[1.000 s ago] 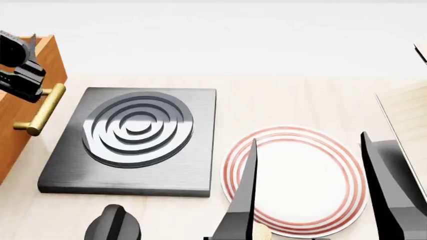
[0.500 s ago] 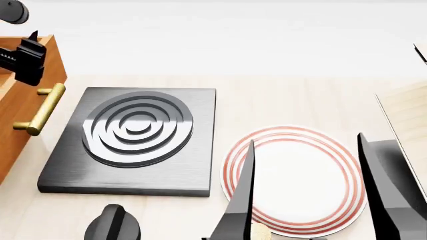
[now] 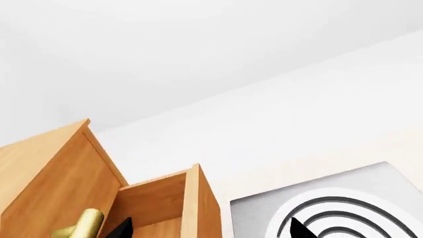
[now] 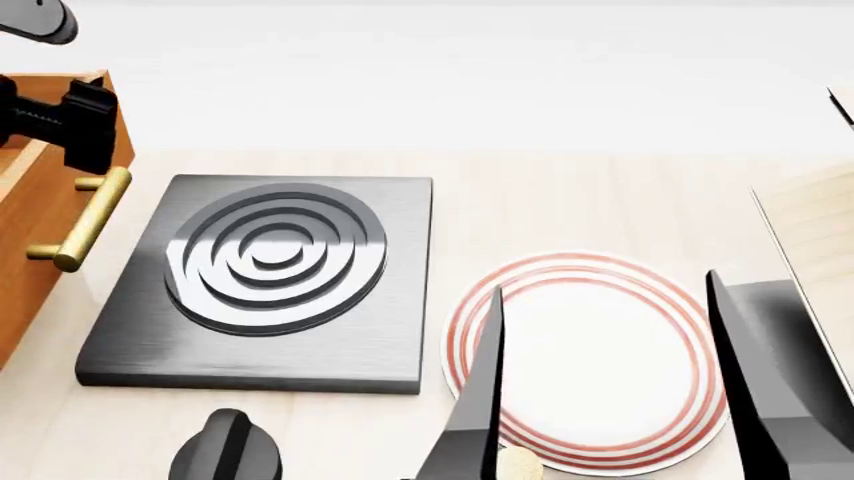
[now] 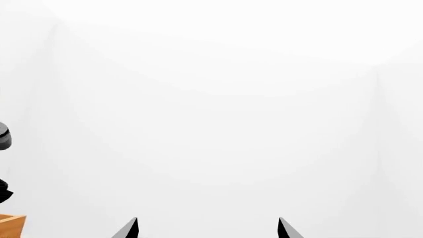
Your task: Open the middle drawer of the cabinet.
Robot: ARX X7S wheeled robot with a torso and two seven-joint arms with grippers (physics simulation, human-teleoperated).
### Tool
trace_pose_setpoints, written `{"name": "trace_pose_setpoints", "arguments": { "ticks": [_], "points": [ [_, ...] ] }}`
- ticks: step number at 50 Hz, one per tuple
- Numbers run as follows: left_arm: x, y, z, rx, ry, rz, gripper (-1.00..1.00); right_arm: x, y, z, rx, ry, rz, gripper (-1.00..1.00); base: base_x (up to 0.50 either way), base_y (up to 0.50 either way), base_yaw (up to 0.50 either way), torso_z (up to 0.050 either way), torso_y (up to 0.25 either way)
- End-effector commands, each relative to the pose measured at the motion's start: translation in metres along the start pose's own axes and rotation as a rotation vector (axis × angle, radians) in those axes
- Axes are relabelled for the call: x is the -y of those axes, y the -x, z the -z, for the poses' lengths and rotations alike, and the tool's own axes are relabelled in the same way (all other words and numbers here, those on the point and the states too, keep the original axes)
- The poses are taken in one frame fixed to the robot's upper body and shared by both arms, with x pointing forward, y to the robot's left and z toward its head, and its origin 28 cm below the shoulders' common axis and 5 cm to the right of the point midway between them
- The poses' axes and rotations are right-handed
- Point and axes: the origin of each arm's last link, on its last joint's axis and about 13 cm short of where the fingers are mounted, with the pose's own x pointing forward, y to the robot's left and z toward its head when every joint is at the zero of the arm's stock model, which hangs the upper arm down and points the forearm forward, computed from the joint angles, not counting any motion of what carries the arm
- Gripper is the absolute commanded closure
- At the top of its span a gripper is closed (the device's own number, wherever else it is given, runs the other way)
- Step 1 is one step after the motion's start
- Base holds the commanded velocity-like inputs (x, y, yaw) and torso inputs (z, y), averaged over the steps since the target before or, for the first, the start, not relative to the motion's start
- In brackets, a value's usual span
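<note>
The orange-brown cabinet point(image 4: 30, 285) stands at the left edge of the head view, and a brass bar handle point(image 4: 83, 218) sticks out toward the hotplate. In the left wrist view the middle drawer point(image 3: 199, 206) is pulled out as an open box, beside the brass handle point(image 3: 80, 224) on the cabinet point(image 3: 46, 183) front. My left gripper point(image 4: 80, 118) hangs above the cabinet's far top corner, clear of the handle. Seen from its own wrist, the left gripper point(image 3: 209, 229) is open and empty. My right gripper point(image 4: 607, 390) hovers open over the plate. The right gripper point(image 5: 206, 229) faces only white wall.
A black hotplate point(image 4: 274, 270) with ring coils lies just right of the cabinet, with a dark knob point(image 4: 227, 450) near the front edge. A white plate with red rings point(image 4: 587, 262) sits under the right gripper. Pale wood boards point(image 4: 814, 230) stand at the far right.
My left gripper has lifted off the far end of the brass handle and now sits higher, above the cabinet corner. The right gripper's fingers have crept slightly left.
</note>
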Motion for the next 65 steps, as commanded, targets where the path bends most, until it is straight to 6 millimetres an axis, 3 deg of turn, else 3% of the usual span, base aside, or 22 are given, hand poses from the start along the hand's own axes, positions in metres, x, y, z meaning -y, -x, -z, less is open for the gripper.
{"name": "trace_pose_setpoints", "arguments": {
  "ticks": [1, 40, 65],
  "points": [
    [0.006, -0.011, 0.01, -0.025, 0.056, 0.006, -1.0, -0.001, 0.0, 0.001, -0.005, 0.0, -0.004, -1.0, 0.0, 0.0, 0.0, 0.0, 0.0],
    [0.012, -0.041, 0.037, -0.078, 0.109, -0.014, -1.0, -0.002, 0.0, 0.006, -0.019, 0.002, -0.017, -1.0, 0.0, 0.0, 0.0, 0.0, 0.0],
    [0.013, -0.046, 0.05, -0.088, 0.111, -0.032, -1.0, -0.004, 0.001, 0.008, -0.027, 0.001, -0.031, -1.0, 0.0, 0.0, 0.0, 0.0, 0.0]
  ]
}}
